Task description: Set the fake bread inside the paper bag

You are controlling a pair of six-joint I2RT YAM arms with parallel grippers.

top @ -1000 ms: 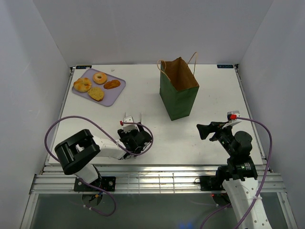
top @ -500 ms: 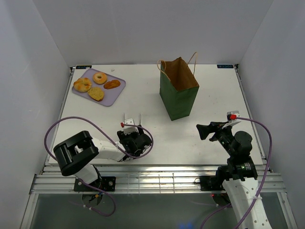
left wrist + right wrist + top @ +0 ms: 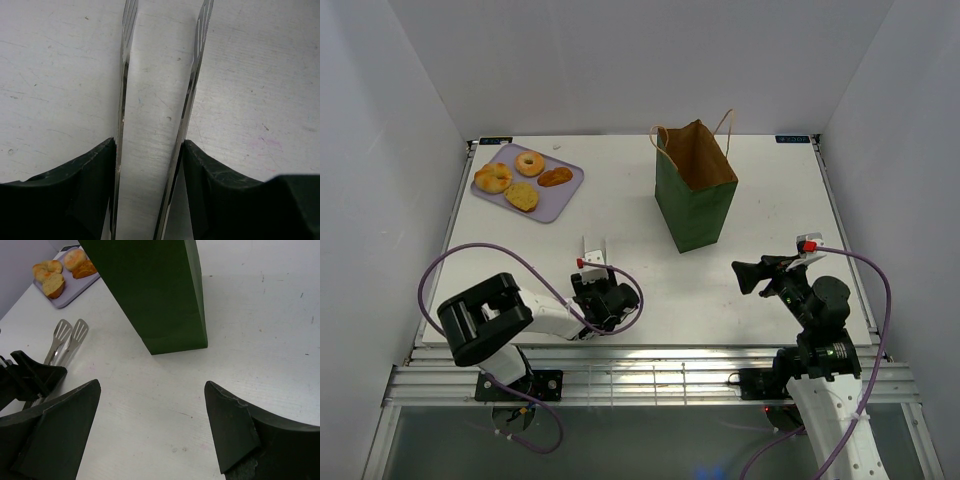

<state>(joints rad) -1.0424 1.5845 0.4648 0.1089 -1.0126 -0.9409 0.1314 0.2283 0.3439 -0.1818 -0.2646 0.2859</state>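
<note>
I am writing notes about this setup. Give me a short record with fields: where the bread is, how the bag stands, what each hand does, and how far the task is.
fake bread: four pieces, all on the lilac tray, far left of the table
paper bag: upright, mouth open, far centre; no bread seen inside
left hand: closed on metal tongs, nothing between their tips
right hand: open, empty, facing the bag
progress: no piece picked up yet

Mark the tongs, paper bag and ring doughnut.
metal tongs (image 3: 79, 330), right wrist view, on one slotted tip.
paper bag (image 3: 700, 215), top external view, on its green front face.
ring doughnut (image 3: 522, 164), top external view, on the ring beside the hole.
</note>
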